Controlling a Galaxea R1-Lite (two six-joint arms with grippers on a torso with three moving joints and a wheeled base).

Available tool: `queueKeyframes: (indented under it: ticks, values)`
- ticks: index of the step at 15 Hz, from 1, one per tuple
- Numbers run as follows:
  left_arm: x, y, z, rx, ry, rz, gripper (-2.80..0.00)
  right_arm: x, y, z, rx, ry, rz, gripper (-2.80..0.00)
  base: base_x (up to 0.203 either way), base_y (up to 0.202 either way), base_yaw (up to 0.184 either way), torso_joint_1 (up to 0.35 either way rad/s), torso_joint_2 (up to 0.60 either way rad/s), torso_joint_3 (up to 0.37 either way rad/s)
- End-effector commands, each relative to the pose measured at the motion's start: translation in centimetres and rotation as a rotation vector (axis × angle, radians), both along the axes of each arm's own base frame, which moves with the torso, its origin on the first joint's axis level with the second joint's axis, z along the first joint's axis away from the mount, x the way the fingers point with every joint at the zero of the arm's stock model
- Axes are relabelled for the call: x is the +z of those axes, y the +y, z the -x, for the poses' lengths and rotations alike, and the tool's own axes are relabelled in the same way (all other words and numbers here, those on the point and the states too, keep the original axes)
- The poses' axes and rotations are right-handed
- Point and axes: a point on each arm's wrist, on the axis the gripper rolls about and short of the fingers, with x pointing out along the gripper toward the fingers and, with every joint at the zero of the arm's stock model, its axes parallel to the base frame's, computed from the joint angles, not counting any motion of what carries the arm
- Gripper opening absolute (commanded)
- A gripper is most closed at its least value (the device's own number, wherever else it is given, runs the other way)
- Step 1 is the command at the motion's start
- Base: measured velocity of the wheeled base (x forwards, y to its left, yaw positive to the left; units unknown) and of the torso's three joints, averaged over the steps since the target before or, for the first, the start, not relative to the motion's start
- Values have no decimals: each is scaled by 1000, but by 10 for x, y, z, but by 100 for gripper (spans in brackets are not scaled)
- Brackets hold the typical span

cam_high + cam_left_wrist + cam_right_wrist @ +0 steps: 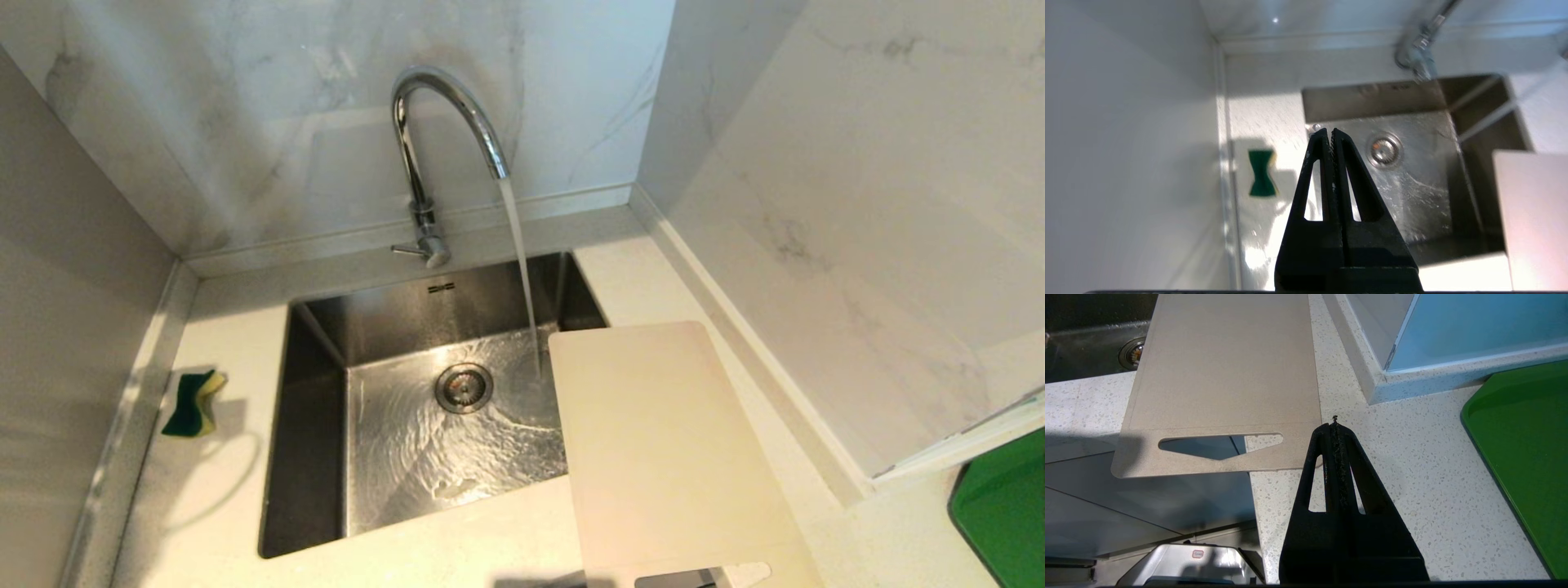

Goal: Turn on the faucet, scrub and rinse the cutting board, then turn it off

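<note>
The chrome faucet (433,139) arches over the steel sink (314,441), and water runs from its spout onto the sink floor. Its thin lever (406,249) sticks out at the base. The pale cutting board (661,449) lies on the counter to the right, one corner over the sink; its handle slot (1220,441) hangs past the counter's front edge. My left gripper (1329,131) is shut and empty, held above the sink's left part, the faucet base (1419,49) beyond it. My right gripper (1334,424) is shut and empty, above the counter beside the board's near corner.
A green-and-yellow sponge (193,402) lies on the counter left of the sink, also visible as the sponge (1261,172) in the left wrist view. A bright green tray (1004,506) sits at the far right. Marble walls close in on the back and right, a plain grey panel on the left.
</note>
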Motion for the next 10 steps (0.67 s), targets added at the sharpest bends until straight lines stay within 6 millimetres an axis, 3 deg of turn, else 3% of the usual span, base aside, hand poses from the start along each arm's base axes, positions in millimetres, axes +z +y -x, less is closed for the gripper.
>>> queueKeyframes:
  ticks: [1, 6, 10]
  values:
    - [-16, -8, 54, -36, -49, -3, -280, 0, 0, 0, 2, 2, 0, -280, 0, 0, 0, 0, 0, 0]
    - [-103, -16, 99, -130, 79, 0, -280, 0, 0, 0, 3, 2, 0, -280, 0, 0, 0, 0, 0, 0]
    - [-178, -17, 121, -228, 190, 0, -280, 0, 0, 0, -1, 1, -11, -280, 0, 0, 0, 0, 0, 0]
